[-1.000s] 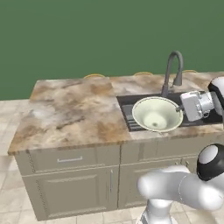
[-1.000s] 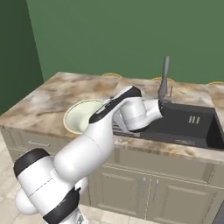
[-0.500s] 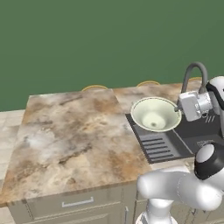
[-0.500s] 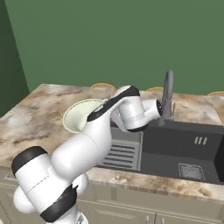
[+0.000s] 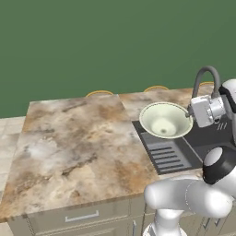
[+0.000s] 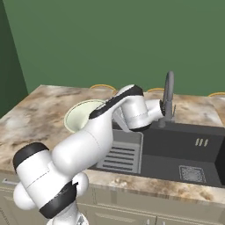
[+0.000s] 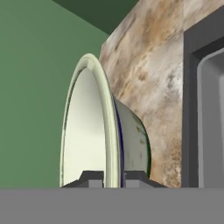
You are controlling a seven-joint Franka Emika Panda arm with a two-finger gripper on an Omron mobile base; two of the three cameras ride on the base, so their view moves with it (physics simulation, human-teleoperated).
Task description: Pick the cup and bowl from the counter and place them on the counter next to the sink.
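Your gripper (image 7: 113, 177) is pinched narrow on the rim of the bowl (image 5: 165, 119); in the hand view one dark finger tip (image 7: 90, 178) sits against the glossy inside and the other against the outer wall, with the thin rim running up between them; so the bowl is held, not resting. From the left base view you see the pale cream-green bowl carried just left of the hand, its mouth facing up and tipped slightly toward the near side, hanging over the far end of the ribbed drain part (image 5: 165, 153) of the sink (image 5: 208, 136); whether its underside touches anything you cannot tell from here. The marbled counter (image 5: 73, 147) stretches away to the left of it, well apart from the hand. From the right base view the bowl (image 6: 83, 115) shows at the left behind your white arm, over the seam between counter (image 6: 35, 115) and drain part (image 6: 121, 154); the curved grey tap (image 6: 168, 98) stands to the right at the far edge of the dark basin (image 6: 184, 149), just beside the wrist.
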